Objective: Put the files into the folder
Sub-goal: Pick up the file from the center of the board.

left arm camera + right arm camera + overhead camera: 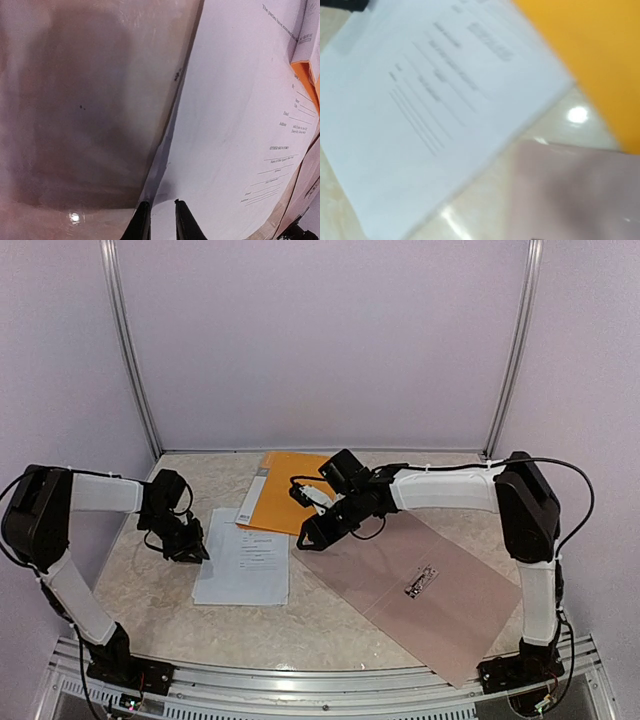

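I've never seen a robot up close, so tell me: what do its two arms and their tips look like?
Both the left arm and right arm wear white sleeves between chunky black joints. A thin black cable loops off the right one. The left end effector has two slim, tapering black fingers; the right end effector is black too.

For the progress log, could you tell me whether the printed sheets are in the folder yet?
Out: the printed sheets lie uncovered on the table, left of the taupe cover.
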{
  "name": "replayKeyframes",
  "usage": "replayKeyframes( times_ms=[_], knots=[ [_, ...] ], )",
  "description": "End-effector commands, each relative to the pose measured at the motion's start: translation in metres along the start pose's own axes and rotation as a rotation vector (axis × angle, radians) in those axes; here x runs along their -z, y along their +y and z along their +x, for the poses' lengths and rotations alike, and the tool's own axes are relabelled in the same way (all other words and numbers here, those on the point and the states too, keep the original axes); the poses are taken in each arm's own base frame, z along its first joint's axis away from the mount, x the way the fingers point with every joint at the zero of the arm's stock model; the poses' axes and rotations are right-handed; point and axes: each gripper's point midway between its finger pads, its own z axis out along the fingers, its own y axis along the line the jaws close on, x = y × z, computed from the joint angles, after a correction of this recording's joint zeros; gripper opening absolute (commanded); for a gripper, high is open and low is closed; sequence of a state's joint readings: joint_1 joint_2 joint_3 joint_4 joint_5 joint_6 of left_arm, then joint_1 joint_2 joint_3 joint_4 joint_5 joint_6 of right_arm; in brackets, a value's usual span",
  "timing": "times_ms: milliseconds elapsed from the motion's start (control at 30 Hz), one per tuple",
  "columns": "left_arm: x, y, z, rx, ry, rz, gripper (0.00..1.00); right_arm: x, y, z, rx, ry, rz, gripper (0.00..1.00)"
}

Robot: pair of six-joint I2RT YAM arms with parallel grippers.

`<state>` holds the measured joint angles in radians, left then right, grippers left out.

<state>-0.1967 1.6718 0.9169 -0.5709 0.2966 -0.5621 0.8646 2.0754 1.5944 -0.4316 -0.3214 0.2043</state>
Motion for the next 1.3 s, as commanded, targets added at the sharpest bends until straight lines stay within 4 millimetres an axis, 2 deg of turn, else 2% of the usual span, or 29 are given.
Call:
replayKeyframes(
  times_ms=[0,133,300,633,833,1033,1267],
  knots=[
    [0.005,-0.003,0.0,0.003,-0.029,0.039,0.14,-0.033,0.029,-0.002,-0.045,-0.028,-0.15,0.42],
    [0.002,0.004,0.005,0.025,-0.025,0.015,0.15,-0.052,0.041,0.011,-0.054,0.007,-0.176,0.42],
    [-0.002,0.012,0.011,0.047,-0.021,-0.006,0.19,-0.063,0.047,0.026,-0.078,0.034,-0.191,0.41],
    [-0.008,0.017,0.023,0.062,0.002,0.001,0.24,-0.068,0.032,0.051,-0.131,0.068,-0.125,0.42],
    [-0.008,0.018,0.031,0.077,0.008,0.019,0.23,-0.07,0.031,0.065,-0.154,0.088,-0.122,0.43],
    [-0.013,0.013,0.04,0.096,0.025,0.067,0.23,-0.08,0.042,0.067,-0.165,0.092,-0.176,0.43],
    [-0.01,0.002,0.039,0.106,0.015,0.131,0.19,-0.083,0.045,0.067,-0.169,0.089,-0.194,0.42]
  ],
)
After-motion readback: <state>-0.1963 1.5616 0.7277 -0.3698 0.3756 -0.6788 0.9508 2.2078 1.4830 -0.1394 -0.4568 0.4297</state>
